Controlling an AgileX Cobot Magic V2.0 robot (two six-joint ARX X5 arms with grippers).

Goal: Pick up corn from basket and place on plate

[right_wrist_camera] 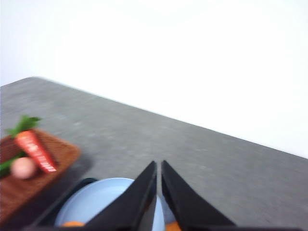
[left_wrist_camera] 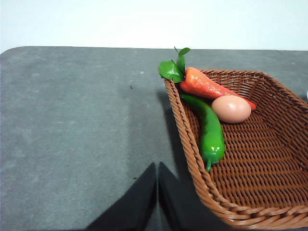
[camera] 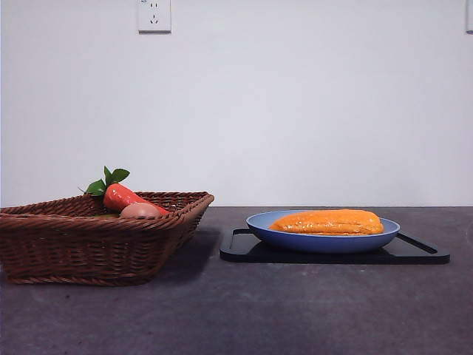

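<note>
Nearest the front camera is the basket (camera: 96, 237), sitting at about 8 o'clock in that view. No corn in it anymore, just the carrot (camera: 126, 197), the egg-shaped thing (camera: 140, 211), and a green pepper (left_wrist_camera: 210, 130) that both wrist cameras catch.

A bit further back, at roughly 4 o'clock, the corn (camera: 329, 222) is lying flat on the plate (camera: 295, 238), lengthways across it and inside the rim, and the plate sits on a black tray (camera: 421, 254). So the placing looks done to me.

Neither arm shows up in the front view. The left gripper (left_wrist_camera: 157, 199) has its jaws pressed together, empty, over bare table (left_wrist_camera: 72, 120) just beside the basket's near corner. The right gripper (right_wrist_camera: 159, 195) is also closed up with nothing in it, looking down over the plate; that shot is blurry, so I'd guess the arm is on the move.

What could still go wrong: the cob is rounded and glossy, so any bump to the plate or tray from the right arm passing low could roll it toward the rim. Farthest back is just the wall and a socket (camera: 154, 15).
</note>
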